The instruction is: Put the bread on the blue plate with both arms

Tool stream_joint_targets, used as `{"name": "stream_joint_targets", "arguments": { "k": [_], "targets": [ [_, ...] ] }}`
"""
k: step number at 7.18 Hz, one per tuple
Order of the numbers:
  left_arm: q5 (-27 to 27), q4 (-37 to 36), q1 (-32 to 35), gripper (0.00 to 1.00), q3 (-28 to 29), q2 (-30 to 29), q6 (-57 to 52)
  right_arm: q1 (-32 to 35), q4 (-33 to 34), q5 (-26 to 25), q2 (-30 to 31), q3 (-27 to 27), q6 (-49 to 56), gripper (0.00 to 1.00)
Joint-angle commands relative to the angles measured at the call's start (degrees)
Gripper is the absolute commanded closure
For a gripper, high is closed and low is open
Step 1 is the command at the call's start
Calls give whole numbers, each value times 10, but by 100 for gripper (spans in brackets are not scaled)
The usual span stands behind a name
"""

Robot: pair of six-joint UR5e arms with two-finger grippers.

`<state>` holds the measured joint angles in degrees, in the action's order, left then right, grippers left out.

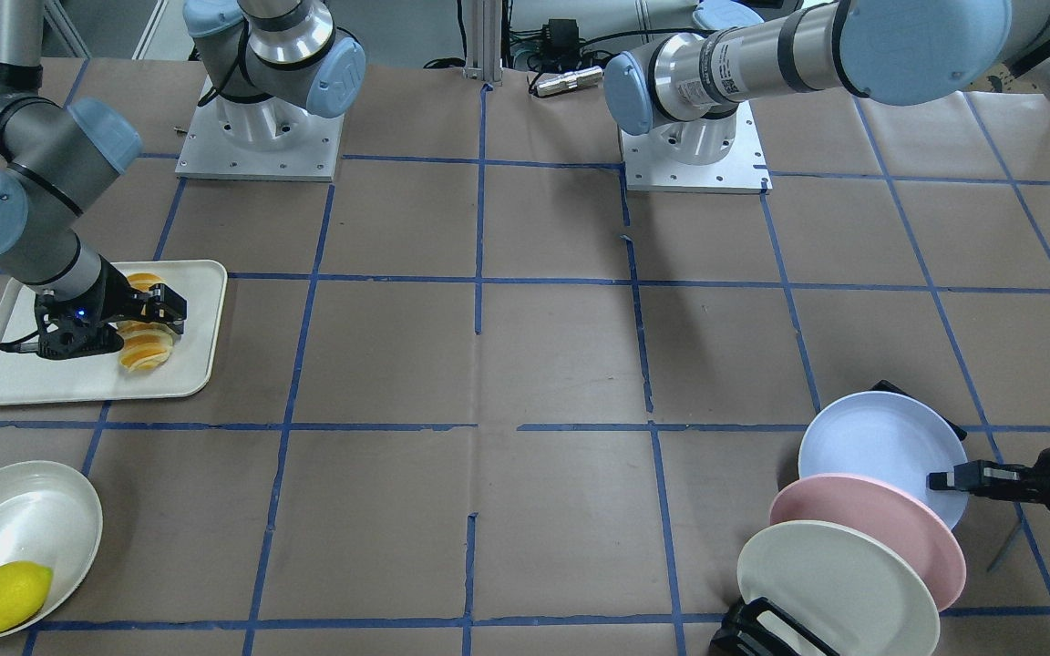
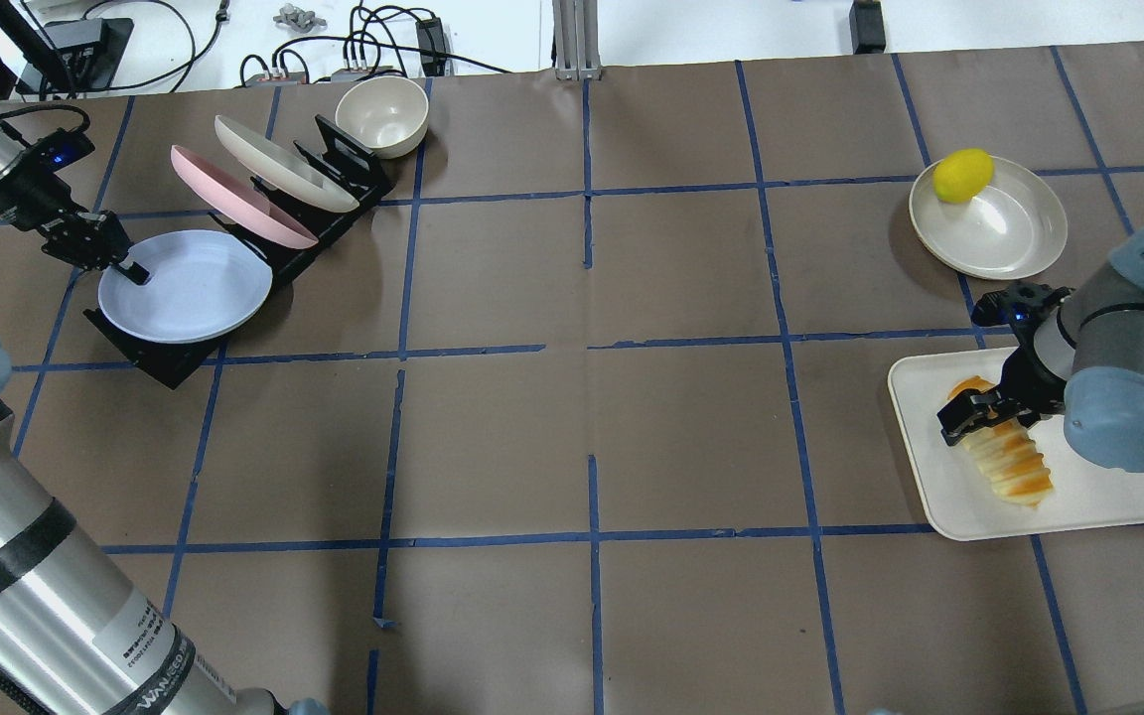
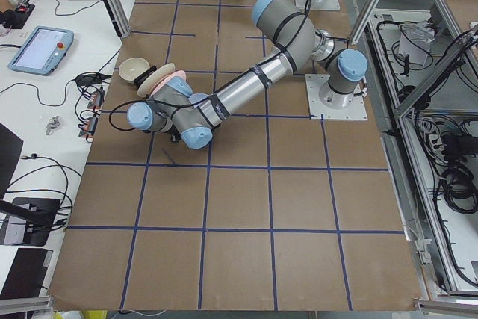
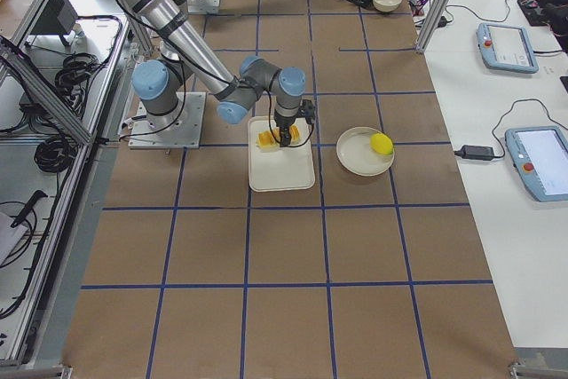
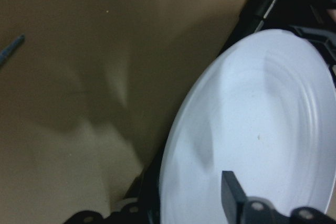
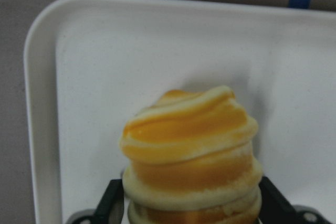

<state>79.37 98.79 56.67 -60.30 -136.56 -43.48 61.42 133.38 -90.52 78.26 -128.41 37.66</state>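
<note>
At the tray's (image 2: 1108,497) 10 o'clock corner overhead, right fingers (image 2: 969,409) close on the bread (image 2: 1014,467): lift level. Left fingers (image 2: 132,272) pinch the plate's (image 2: 185,288) 9 o'clock rim: draw out slowly.

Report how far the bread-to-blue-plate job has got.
Done: nothing delivered. The bread lies on the white tray; the blue plate stands tilted in its black rack. In hand: the right gripper straddles the bread and is still closing on it; the left gripper sits at the blue plate's rim, grip unclear. Left: free the plate, lift the bread, set it on the plate.
</note>
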Motion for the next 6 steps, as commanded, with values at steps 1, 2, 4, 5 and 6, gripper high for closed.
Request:
{"name": "stream_joint_targets", "arguments": {
  "k": [1, 2, 4, 5, 6],
  "targets": [
    [16, 21, 0, 82, 9, 12, 0, 0, 0, -5, 7, 0, 5, 99],
    [27, 24, -1, 82, 1, 25, -1, 1, -1, -7, 22, 0, 6, 99],
    [33, 31, -1, 83, -47, 86, -1, 8, -53, -9, 104, 10, 7, 99],
    [36, 30, 2, 83, -95, 138, 1, 8, -128, -9, 143, 39, 7, 99],
    [45, 26, 5, 83, -146, 193, 13, 8, -218, -9, 172, 87, 6, 99]
  ]
}}
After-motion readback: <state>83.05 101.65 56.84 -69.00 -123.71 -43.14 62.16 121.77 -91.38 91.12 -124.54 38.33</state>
